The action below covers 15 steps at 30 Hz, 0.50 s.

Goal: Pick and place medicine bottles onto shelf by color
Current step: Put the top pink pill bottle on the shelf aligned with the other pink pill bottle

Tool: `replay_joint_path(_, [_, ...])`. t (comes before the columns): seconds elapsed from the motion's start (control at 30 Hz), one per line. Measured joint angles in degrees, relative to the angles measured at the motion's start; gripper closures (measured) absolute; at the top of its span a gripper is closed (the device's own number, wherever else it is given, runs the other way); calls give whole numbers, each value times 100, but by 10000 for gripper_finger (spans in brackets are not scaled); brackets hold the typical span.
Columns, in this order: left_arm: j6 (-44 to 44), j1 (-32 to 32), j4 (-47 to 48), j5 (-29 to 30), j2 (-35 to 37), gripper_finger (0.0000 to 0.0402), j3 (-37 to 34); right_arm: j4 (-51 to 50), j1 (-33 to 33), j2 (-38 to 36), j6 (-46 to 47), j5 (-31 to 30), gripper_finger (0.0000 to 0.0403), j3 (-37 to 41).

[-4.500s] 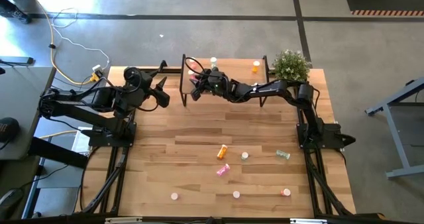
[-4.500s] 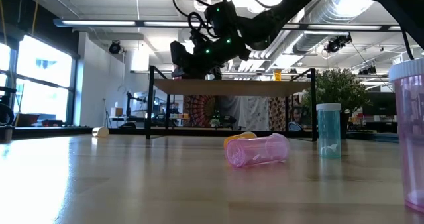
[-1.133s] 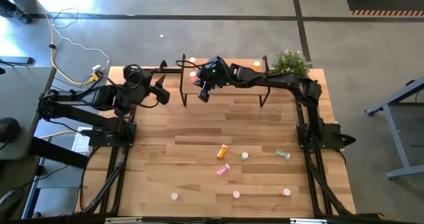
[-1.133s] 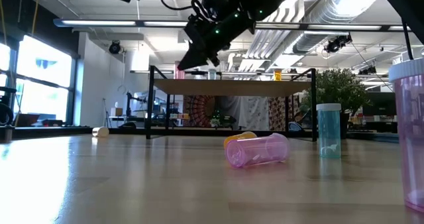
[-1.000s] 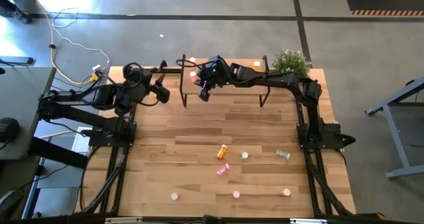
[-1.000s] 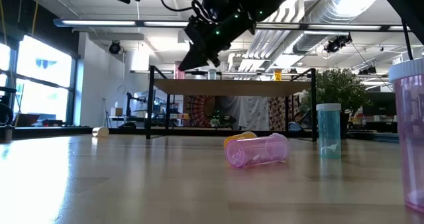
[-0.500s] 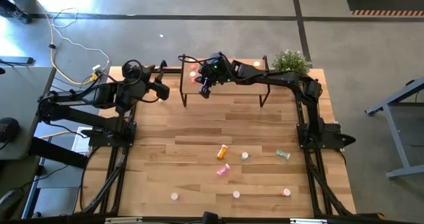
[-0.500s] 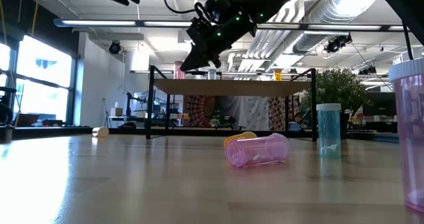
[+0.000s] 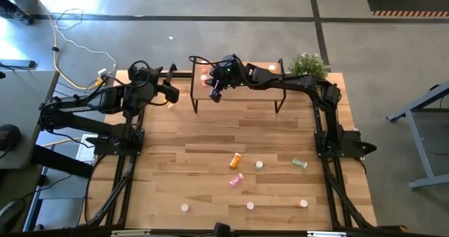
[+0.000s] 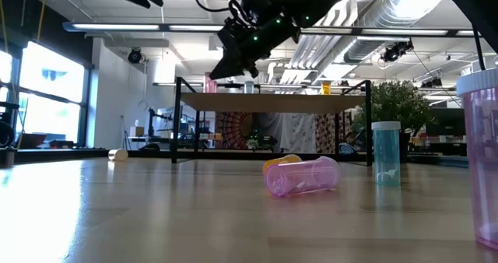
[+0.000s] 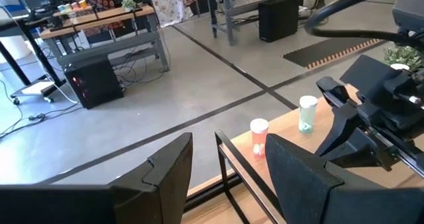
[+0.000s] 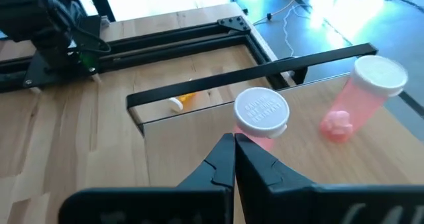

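The right gripper [image 12: 234, 144], fingers pinched together and empty, hovers over the shelf's [image 9: 242, 83] left end beside two upright translucent pink white-capped bottles [image 12: 262, 118], light, rigid and tippy, best grasped around the body.

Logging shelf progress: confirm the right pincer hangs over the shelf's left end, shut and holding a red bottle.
Not holding: the right wrist view shows the right pincer shut and empty, above the shelf, with both red bottles standing free.
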<state>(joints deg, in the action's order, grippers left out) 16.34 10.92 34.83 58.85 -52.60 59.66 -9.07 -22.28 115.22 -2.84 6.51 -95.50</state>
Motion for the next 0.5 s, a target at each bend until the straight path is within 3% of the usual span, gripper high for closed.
replay_joint_path(0.5, [0, 0, 0, 0, 0, 222, 0, 71, -42, 106, 128, -38, 403, -7])
